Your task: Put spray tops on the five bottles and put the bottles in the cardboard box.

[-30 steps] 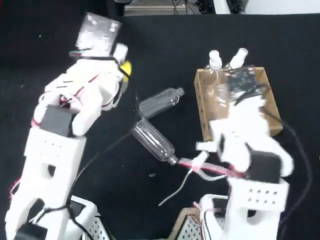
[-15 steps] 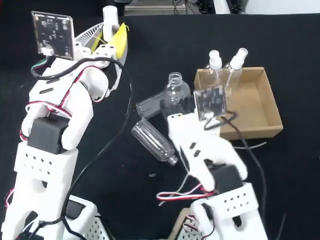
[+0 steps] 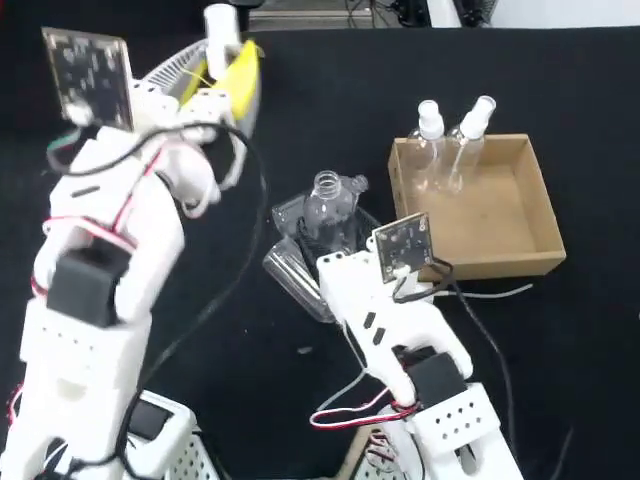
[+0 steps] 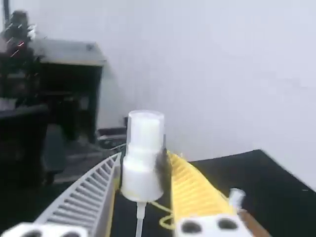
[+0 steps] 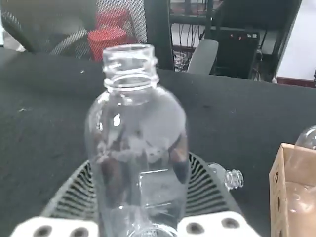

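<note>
The left gripper (image 3: 222,58) hangs raised over the far corner of the black table (image 3: 420,60). Its yellow finger and its white ribbed finger are clamped on a white spray top (image 4: 142,148). The top stands upright between them, its thin dip tube pointing down.

Near the middle of the table, the right gripper (image 3: 322,238) is closed around the lower body of a clear plastic bottle (image 5: 137,138). It holds the bottle upright, with the threaded neck open at the top and no spray top fitted. This held bottle stands near the cardboard box (image 3: 500,264) without touching it, and well apart from the spray top in the other claw.

Two more uncapped bottles lie on their sides on the table, beside and behind the held one. One lying bottle (image 3: 292,212) points its neck toward the box. The second lying bottle (image 3: 288,268) rests nearer the arms' bases and is partly hidden by the right arm.

Inside the open box, two bottles already carry their tops and lean against the far wall. The first fitted bottle (image 3: 430,148) and the second fitted bottle (image 3: 464,145) stand side by side, close together. Their white spray heads rise above the cardboard rim.
</note>
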